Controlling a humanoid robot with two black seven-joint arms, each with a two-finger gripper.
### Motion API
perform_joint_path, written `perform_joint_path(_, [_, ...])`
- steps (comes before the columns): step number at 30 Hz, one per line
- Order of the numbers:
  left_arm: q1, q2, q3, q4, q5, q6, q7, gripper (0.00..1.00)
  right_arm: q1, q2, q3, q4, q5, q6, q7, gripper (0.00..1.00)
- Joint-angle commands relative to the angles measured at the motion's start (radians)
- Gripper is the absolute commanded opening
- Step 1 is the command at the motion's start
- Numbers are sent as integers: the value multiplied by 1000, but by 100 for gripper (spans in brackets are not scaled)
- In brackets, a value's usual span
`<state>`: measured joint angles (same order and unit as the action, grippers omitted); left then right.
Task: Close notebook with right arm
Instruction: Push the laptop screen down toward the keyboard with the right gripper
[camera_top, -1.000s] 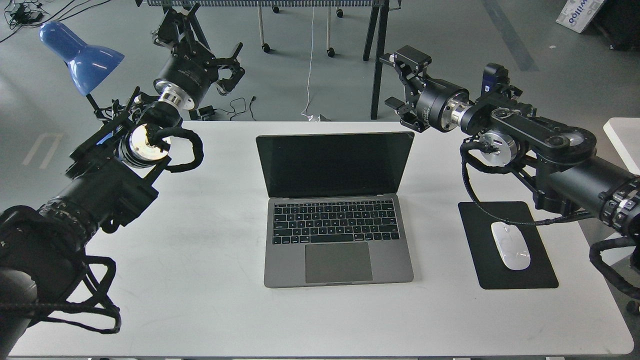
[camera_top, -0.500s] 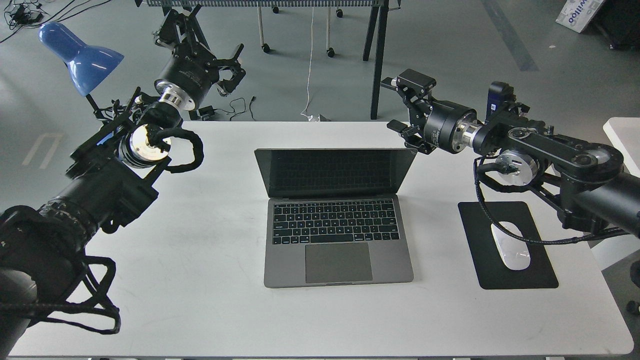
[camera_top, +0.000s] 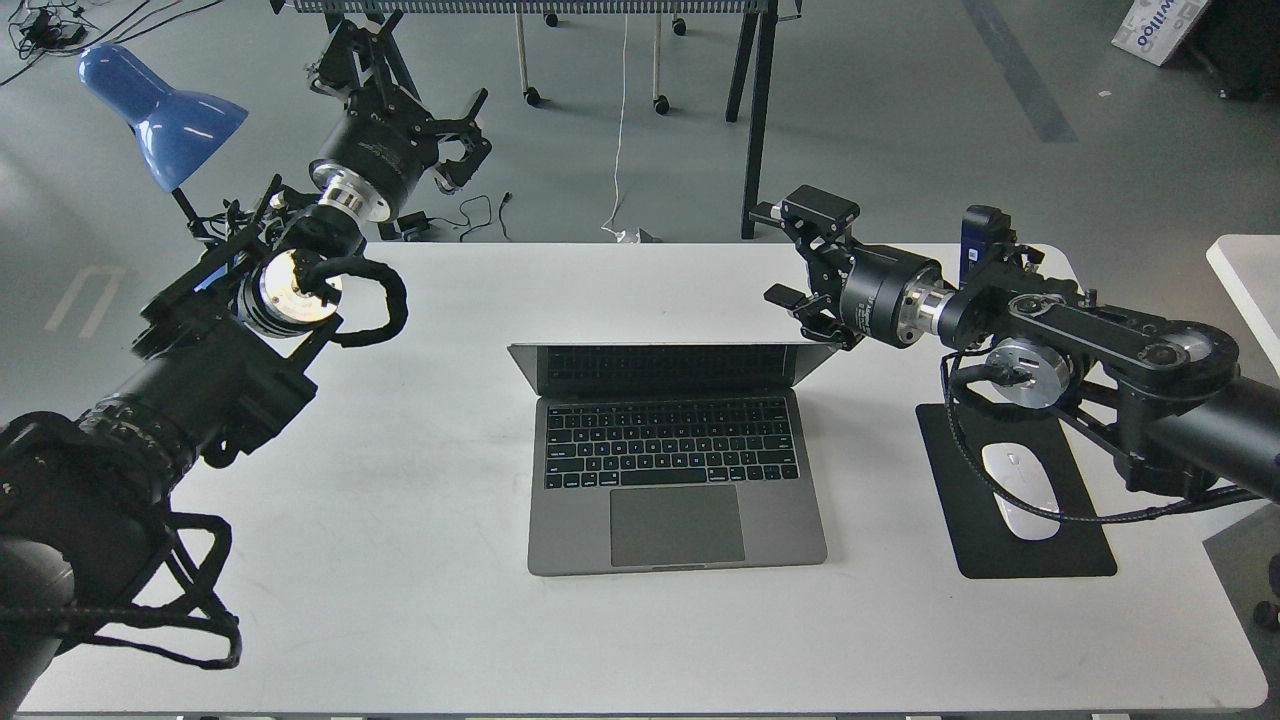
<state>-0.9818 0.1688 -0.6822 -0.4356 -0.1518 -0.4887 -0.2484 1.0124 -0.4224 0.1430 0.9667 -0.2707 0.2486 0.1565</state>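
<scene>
The notebook (camera_top: 676, 480), space-grey with black keys and a large trackpad, lies in the middle of the white table (camera_top: 420, 620). Its lid (camera_top: 672, 366) stands roughly upright, so only a narrow strip of black screen shows. My right gripper (camera_top: 797, 256) is open and sits behind the lid's top right corner, with its lower finger (camera_top: 788, 296) at the lid's edge. The right arm carries a blue module (camera_top: 978, 236) near its wrist. My left gripper (camera_top: 462, 132) is open and empty, held high beyond the table's far left edge.
A black mouse pad (camera_top: 1040, 550) with a white mouse (camera_top: 1020, 480) lies right of the notebook, under my right arm. A blue desk lamp (camera_top: 160, 110) stands at the far left. Black table legs (camera_top: 757, 120) and cables are on the floor behind.
My right gripper has moved down and toward me behind the lid. The lid has swung from leaning back open to roughly upright. The left arm has not moved.
</scene>
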Motion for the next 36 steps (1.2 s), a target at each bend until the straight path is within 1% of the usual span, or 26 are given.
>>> perform_joint_path(1, [0, 0, 0, 0, 0, 0, 0, 100, -12, -12, -2, 18, -2, 0, 0, 100])
perform_joint_path(21, [0, 0, 1, 0, 0, 0, 0, 100, -121, -24, -8, 86, -81, -2, -2, 100])
perform_joint_path(36, [0, 0, 1, 0, 0, 0, 0, 100, -212, -13, -13, 84, -130, -2, 1, 100])
